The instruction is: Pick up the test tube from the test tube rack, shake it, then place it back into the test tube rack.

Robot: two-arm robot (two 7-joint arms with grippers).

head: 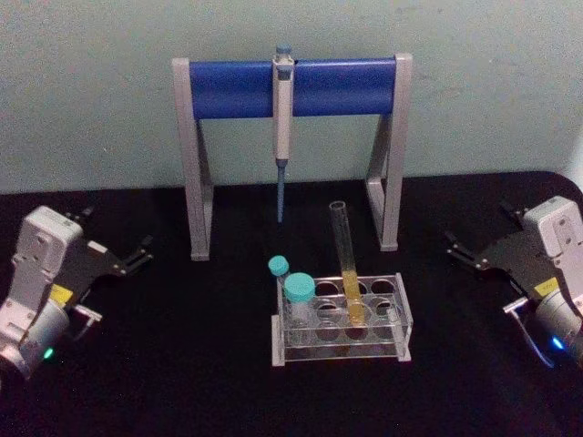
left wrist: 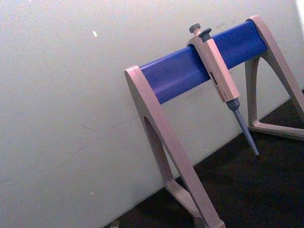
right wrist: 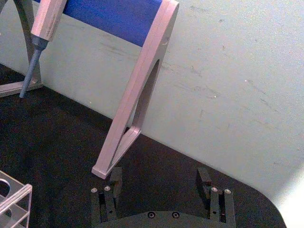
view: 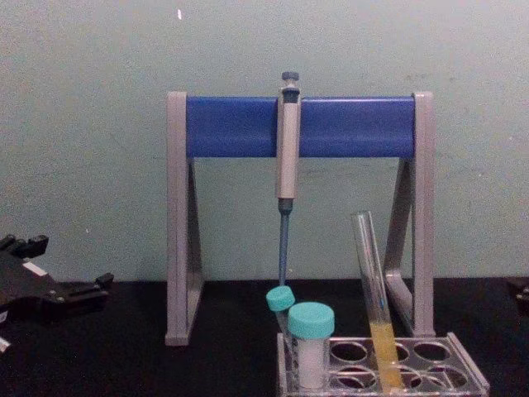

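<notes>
Fingers of left tool [head: 141, 254] and right tool [right wrist: 159, 175] gape empty; head view shows test tube [head: 344, 255] in rack [head: 405, 314].

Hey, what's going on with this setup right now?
Nothing is being handled yet. The long clear glass test tube with yellow liquid stands leaning in the low clear plastic test tube rack. The left gripper and right gripper sit open, one at each side, apart from the rack.

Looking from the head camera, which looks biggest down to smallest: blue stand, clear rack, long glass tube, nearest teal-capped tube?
1. the pipette stand
2. the test tube rack
3. Unsure between the last two: the test tube is much longer, the teal-capped tube shorter but wider.
</notes>
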